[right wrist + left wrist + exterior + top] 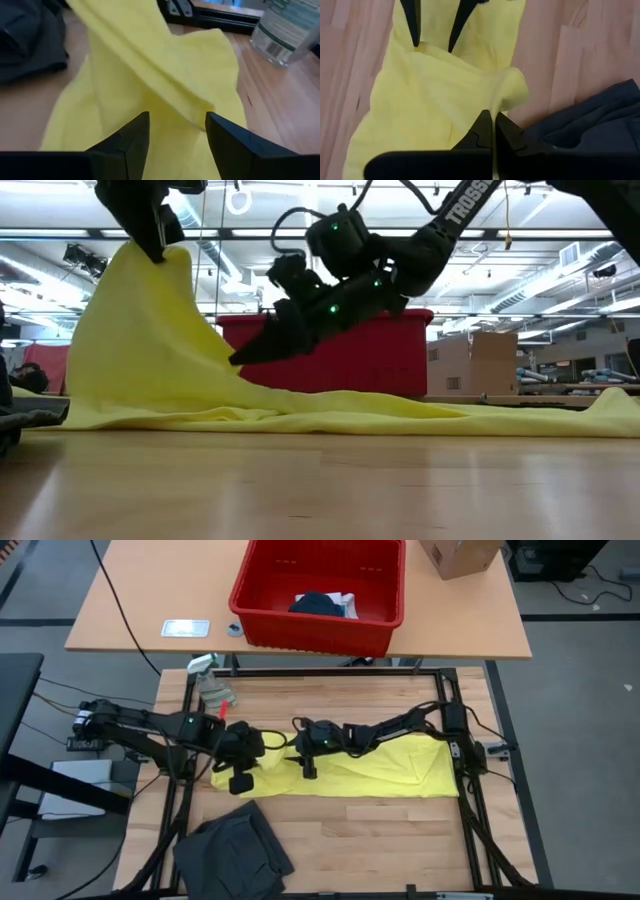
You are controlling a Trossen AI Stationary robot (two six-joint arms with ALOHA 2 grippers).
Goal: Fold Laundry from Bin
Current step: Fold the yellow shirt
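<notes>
Nearest the low camera is bare table (320, 490); beyond it the yellow garment (300, 415) lies flat and long, rising at one end into a tent under the left gripper (160, 240). In the left wrist view that gripper's fingers (492, 131) are pressed together on a fold of the yellow cloth, so it is clamped on the garment's end and holds it above the wood; the right gripper (177, 130) hangs just beside it over the same cloth, fingers apart and holding nothing, with the yellow fabric directly beneath and ahead of them.

Progress, as I judge it: a dark grey garment (235, 850) lies in a flat, folded stack on the near side of the left gripper, set down; the yellow one is spread across the table and its first fold looks only begun; the red bin (320, 590) stands well beyond both grippers on the far table and holds at least a dark piece (315, 603) and a white piece (345, 605) yet to be taken out; most of the work is left.

Hard to make out: from above, the arms cover the exact pinch point; the bin's walls hide how much more lies inside; the grey stack runs off the picture's edge.
</notes>
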